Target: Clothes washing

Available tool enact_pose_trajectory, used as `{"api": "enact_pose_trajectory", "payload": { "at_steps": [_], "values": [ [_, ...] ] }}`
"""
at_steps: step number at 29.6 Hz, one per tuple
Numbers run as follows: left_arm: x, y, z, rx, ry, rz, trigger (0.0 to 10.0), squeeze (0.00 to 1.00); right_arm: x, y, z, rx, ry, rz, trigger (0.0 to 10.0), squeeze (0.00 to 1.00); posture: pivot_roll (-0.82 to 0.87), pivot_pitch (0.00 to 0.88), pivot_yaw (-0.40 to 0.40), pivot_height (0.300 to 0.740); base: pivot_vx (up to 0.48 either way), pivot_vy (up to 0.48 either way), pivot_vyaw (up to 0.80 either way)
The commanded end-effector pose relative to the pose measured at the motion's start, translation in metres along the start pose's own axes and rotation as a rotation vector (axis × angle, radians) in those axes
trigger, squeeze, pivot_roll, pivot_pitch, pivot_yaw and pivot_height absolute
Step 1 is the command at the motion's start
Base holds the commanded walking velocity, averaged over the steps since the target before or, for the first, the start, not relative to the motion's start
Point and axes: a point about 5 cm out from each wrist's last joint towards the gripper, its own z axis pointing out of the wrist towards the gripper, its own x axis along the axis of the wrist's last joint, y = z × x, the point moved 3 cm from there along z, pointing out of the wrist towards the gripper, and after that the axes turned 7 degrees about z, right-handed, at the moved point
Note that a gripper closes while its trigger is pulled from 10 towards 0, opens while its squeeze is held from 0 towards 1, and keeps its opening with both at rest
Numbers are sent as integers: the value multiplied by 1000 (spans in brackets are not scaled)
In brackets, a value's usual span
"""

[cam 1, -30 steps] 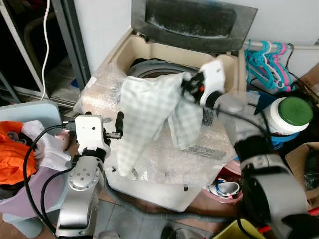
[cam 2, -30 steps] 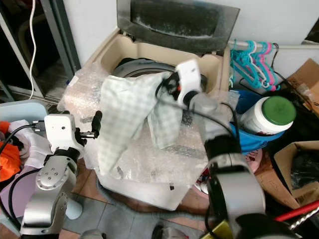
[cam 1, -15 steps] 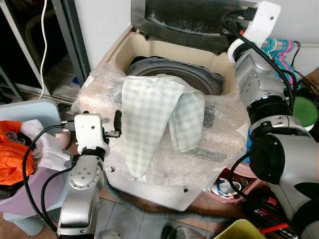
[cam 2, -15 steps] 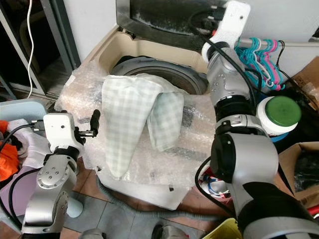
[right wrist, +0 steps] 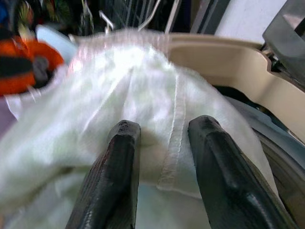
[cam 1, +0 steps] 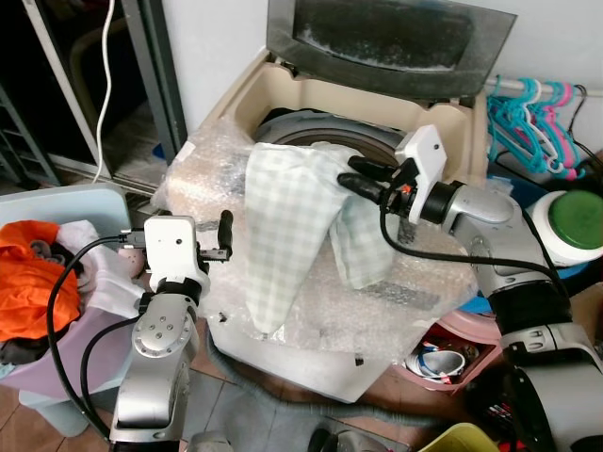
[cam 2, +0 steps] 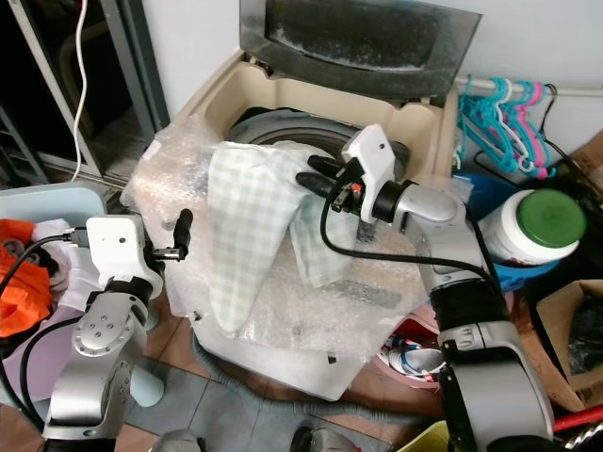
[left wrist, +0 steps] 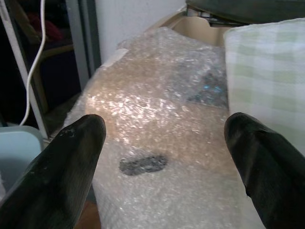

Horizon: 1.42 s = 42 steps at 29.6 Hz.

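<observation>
A green-and-white checked cloth [cam 1: 287, 221] hangs over the front rim of the open top-loading washing machine [cam 1: 283, 94] and down its bubble-wrapped front [cam 1: 396, 301]. My right gripper [cam 1: 350, 173] is open at the cloth's top fold, by the drum's edge. In the right wrist view the gripper [right wrist: 164, 125] has its fingers [right wrist: 121, 162] apart, resting over the cloth [right wrist: 95, 114]. My left gripper [cam 1: 222, 235] is held low at the machine's front left corner. It is open [left wrist: 167, 126], facing the bubble wrap [left wrist: 157, 105], with nothing between its fingers.
A lilac basin with orange clothes [cam 1: 28, 273] stands at my left. Teal and pink hangers [cam 1: 528, 108], a white jar with a green lid [cam 1: 573, 224] and a cardboard box [cam 2: 565, 311] crowd the right. A pink basin [cam 1: 438, 356] sits on the floor.
A second ago my right gripper held the cloth up. It let go, swung up by the lid, and has come back down to the cloth, open. The cloth stays draped; left arm unmoved.
</observation>
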Motion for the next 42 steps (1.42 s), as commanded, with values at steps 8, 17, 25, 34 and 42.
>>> {"api": "enact_pose_trajectory", "payload": {
  "at_steps": [8,17,25,34,42],
  "values": [
    [-1,1,-2,-10,-3,5,10000,0,-19,-10,24,-134,-82,-59,10000,1000,32,0,-74,740,0,0,0],
    [-1,3,0,-11,-5,2,10000,0,-27,-22,41,-194,-90,46,0,0,25,0,-70,740,0,0,0],
    [-1,4,0,-15,-5,0,10000,0,-38,2,37,-360,-135,217,0,0,25,0,-72,740,0,0,0],
    [-2,2,0,6,-12,1,10000,0,-41,7,38,-391,-166,272,0,0,30,0,-83,740,0,0,0],
    [-3,4,1,-5,-13,-2,10000,0,-29,22,41,-457,-115,319,0,0,22,0,-75,740,0,0,0]
  ]
}}
